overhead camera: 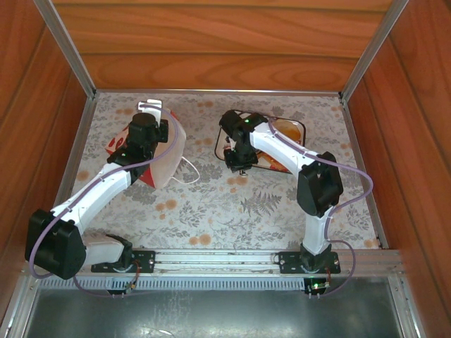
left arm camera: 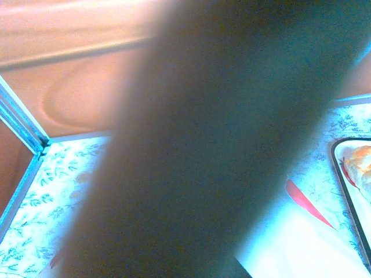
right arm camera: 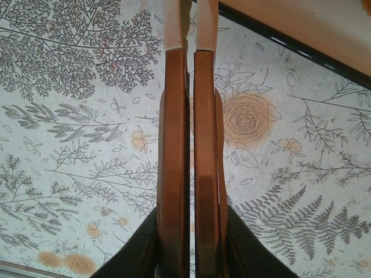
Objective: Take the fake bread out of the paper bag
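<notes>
Right wrist view: right claw [right arm camera: 190, 23] was pinched nearly shut on nothing. Left claw [overhead camera: 149, 116] was shut at the paper bag [overhead camera: 170, 151], grip unclear. I'd have opened the right one wide before dipping in.

Noted: paper bag [overhead camera: 169, 151] white matt paper; table cover [overhead camera: 232, 208] matt floral print. Smooth wood-grain walls [overhead camera: 211, 42], bare metal frame rails [overhead camera: 68, 49]. Smooth brown fingers [right arm camera: 174, 150] on right gripper [right arm camera: 190, 17], slight sheen
</notes>
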Robot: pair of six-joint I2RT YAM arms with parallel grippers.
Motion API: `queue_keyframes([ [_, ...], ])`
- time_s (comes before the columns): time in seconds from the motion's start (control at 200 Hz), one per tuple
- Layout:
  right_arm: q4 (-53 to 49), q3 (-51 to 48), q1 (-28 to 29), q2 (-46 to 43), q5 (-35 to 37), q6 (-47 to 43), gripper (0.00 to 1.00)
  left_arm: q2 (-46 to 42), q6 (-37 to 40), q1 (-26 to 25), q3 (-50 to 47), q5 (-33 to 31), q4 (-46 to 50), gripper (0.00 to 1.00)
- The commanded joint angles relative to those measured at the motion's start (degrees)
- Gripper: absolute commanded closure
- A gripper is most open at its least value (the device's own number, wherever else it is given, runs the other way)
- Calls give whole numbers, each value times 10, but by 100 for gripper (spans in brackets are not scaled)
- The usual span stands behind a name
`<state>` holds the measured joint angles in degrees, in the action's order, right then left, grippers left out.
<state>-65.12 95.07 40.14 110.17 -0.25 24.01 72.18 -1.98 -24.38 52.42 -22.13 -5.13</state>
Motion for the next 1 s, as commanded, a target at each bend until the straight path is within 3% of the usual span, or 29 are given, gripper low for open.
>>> queue_keyframes([
  [0.0, 15, -1, 3, -5, -17, 3, 85, -14, -7, 8, -3, 8, -11, 100],
  [0.35, 18, 11, 3, 26, -31, -17, 88, -12, -11, 8, -2, 10, -11, 100],
  [0.995, 4, -61, 3, -15, -42, -21, 88, -10, -13, 8, -1, 10, -11, 100],
])
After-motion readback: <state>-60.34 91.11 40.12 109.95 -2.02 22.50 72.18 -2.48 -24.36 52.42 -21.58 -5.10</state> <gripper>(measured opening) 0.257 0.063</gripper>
